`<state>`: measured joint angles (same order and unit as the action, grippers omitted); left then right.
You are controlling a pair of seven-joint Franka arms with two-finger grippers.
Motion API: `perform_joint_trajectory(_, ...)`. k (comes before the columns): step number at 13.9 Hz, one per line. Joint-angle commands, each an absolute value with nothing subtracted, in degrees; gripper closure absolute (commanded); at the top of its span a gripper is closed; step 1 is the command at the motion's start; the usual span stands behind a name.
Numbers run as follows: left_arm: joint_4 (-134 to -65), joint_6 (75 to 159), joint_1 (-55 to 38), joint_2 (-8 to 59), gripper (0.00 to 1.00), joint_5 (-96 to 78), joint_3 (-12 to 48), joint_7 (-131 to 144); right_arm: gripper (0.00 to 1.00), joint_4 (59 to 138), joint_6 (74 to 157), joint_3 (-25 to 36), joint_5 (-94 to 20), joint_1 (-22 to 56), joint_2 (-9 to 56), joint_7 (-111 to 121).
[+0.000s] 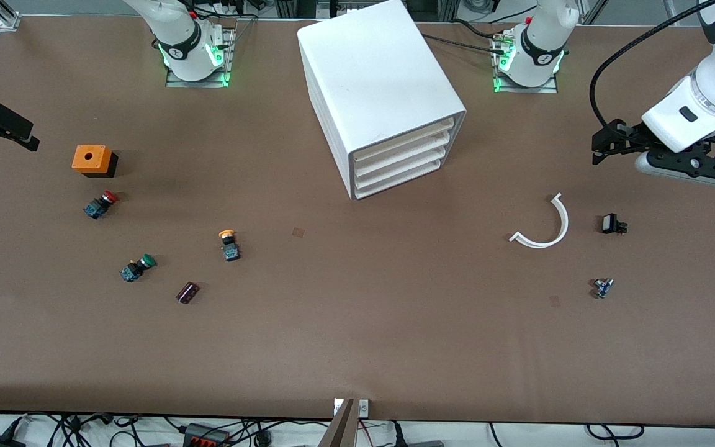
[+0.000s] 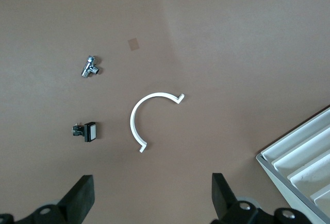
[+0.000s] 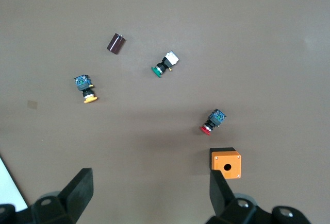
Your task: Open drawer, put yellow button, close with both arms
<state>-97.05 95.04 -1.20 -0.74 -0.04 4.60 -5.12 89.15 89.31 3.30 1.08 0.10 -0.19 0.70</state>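
The white cabinet (image 1: 376, 87) stands mid-table near the robots' bases. Its uppermost drawer (image 1: 407, 141) is shut, like the three below it. The yellow button (image 1: 228, 243) lies on the table toward the right arm's end, nearer the front camera than the cabinet. It also shows in the right wrist view (image 3: 87, 92). My right gripper (image 1: 4, 133) hangs open and empty over the table's right-arm end, its fingers (image 3: 77, 195) wide apart. My left gripper (image 1: 602, 146) hangs open and empty over the left-arm end, fingers (image 2: 80, 198) wide apart.
An orange box (image 1: 92, 159), a red-capped switch (image 1: 102, 203), a green-capped switch (image 1: 138, 267) and a dark small part (image 1: 187, 292) lie near the yellow button. A white curved piece (image 1: 544, 225), a black part (image 1: 613, 224) and a small metal part (image 1: 602, 287) lie toward the left arm's end.
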Motion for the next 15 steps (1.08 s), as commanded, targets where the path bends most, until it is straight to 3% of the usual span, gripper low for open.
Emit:
perform_joint_trajectory(1,-96.3,93.8,-1.2,-1.3,0.00,-0.4,4.7,-5.2,0.00,89.3,88.9,2.9,1.8,-0.4,-0.2,1.7)
perform_joint_trajectory(10,-96.3,93.7,-1.2,-1.3,0.00,-0.4,4.7,-5.0,0.00,89.3,87.5,2.5,1.4,0.4,0.7,1.4)
perform_joint_trajectory(15,-96.2,93.7,-1.3,-1.3,0.00,-0.4,4.8,-4.8,0.00,89.1,94.6,2.3,-1.3,6.4,8.0,0.8)
